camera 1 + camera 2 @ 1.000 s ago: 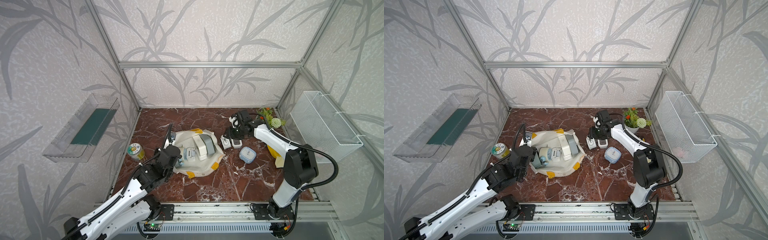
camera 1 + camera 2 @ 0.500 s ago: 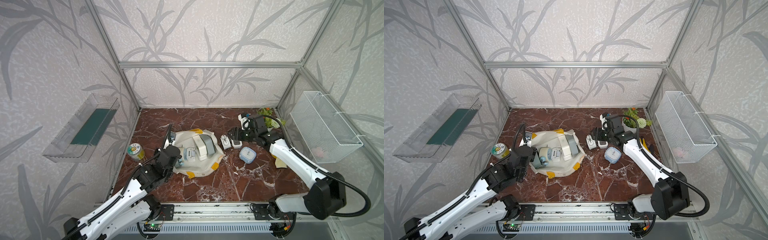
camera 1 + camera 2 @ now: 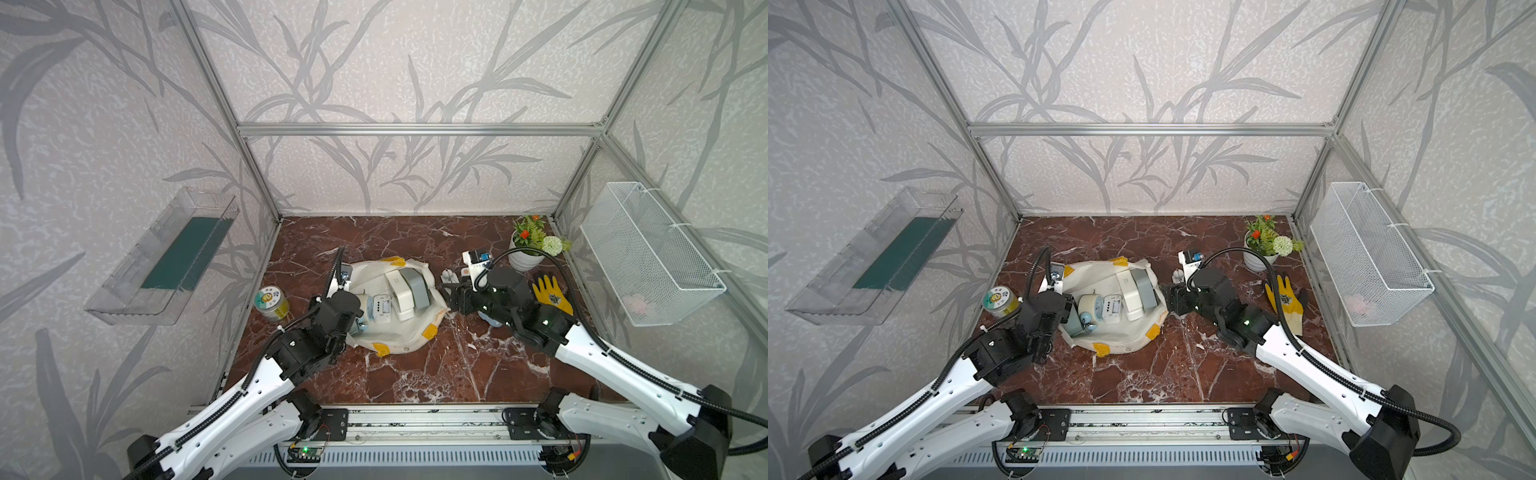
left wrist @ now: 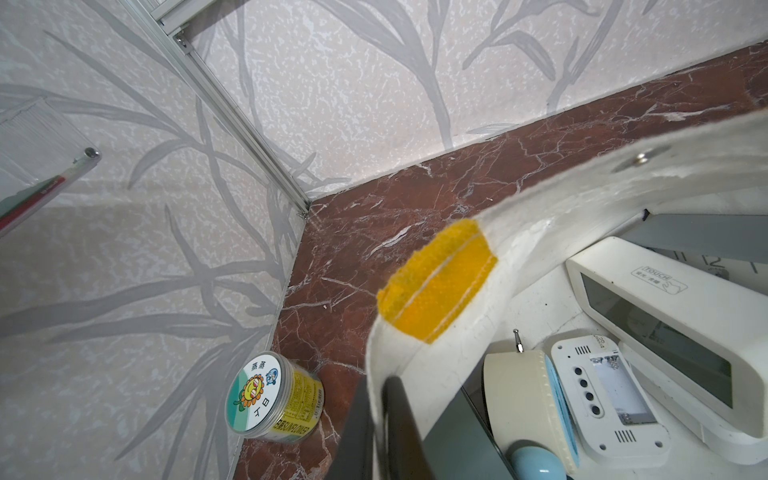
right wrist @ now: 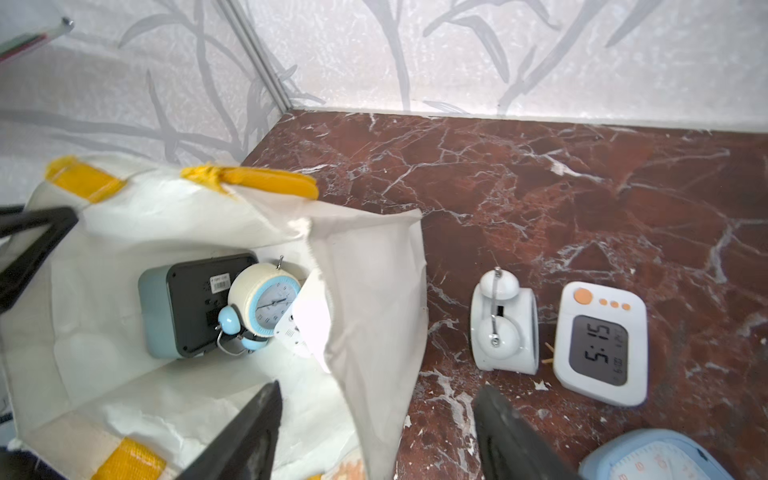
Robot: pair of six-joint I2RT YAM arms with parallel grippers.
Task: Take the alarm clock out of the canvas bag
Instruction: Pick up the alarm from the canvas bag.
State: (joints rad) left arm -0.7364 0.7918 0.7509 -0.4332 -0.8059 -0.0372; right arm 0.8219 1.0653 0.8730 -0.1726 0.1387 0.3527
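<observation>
Both arms come in from the front rail, the left arm [image 3: 257, 374] and the right arm [image 3: 602, 357] bent low over the red marble bench [image 3: 415, 374]. The canvas bag [image 3: 399, 349] is slumped open in the middle with a bunch of clocks in it. There's the alarm clock [image 3: 1090, 306] (cream body, blue face, twin bells) on its side, and it leans on a blue-grey box clock [image 5: 187, 307]. There's also a small white digital one [image 3: 1112, 307], a long white clock [image 4: 665, 311] marked TOUCH and a grey one [image 3: 1144, 286].

The left jaws are clamped on the bag's rim at its left end, and the alarm clock sits just inside that rim. The right jaws are spread apart at the opposite rim. In the right wrist view the bag's loose wall hangs between them, and I can't tell if they touch it. They're well apart from the alarm clock.

Just past the right jaws there are three more clocks out on the bench. They are a light blue clock [image 5: 656, 457], a white twin-bell clock [image 5: 505, 332] and a white digital clock [image 5: 602, 345]. A tin [image 3: 272, 301] stands left of the bag. Further back on the right are a yellow glove [image 3: 550, 293] and a potted plant [image 3: 528, 249].
</observation>
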